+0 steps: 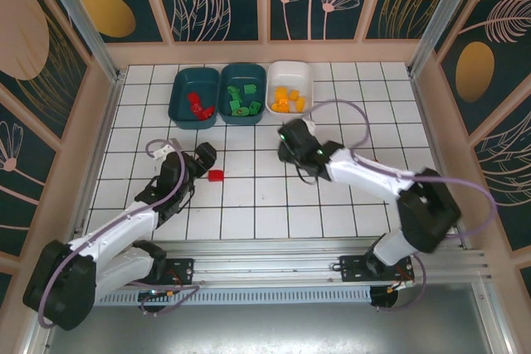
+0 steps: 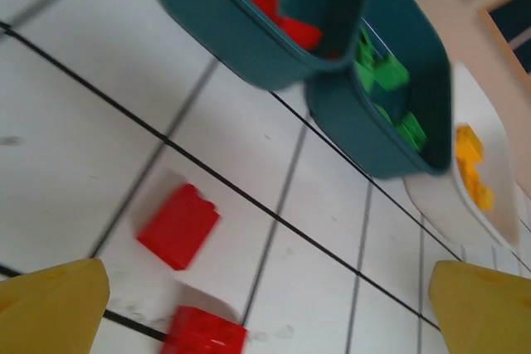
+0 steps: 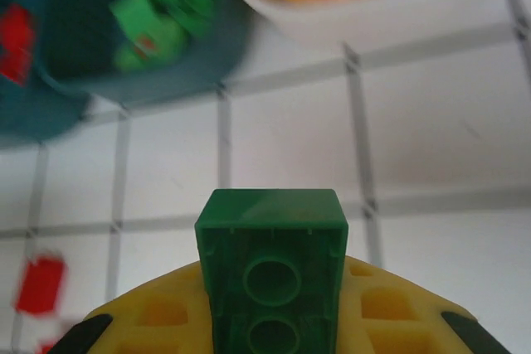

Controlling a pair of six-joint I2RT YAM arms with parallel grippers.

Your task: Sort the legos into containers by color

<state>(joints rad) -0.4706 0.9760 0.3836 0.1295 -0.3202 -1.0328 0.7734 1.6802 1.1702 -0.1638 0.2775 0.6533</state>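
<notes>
Three containers stand in a row at the back: a teal tub [image 1: 178,105] with red legos, a teal tub [image 1: 228,108] with green ones, and a white tub [image 1: 292,72] with orange-yellow ones. My right gripper [image 1: 290,140] hovers in front of them, shut on a dark green lego [image 3: 272,275] that stands between its yellow pads [image 3: 390,312]. My left gripper [image 1: 204,158] is open, its yellow fingers [image 2: 50,304] spread wide above the floor. A red lego [image 1: 216,176] lies just to its right. In the left wrist view two red legos [image 2: 178,225] [image 2: 203,333] lie to the left of the jaws' middle.
White tiled floor [image 1: 332,196] with dark grout lines, walled in by patterned panels with a post [image 1: 79,6] at the back left. The tubs touch each other along the back rows of tiles.
</notes>
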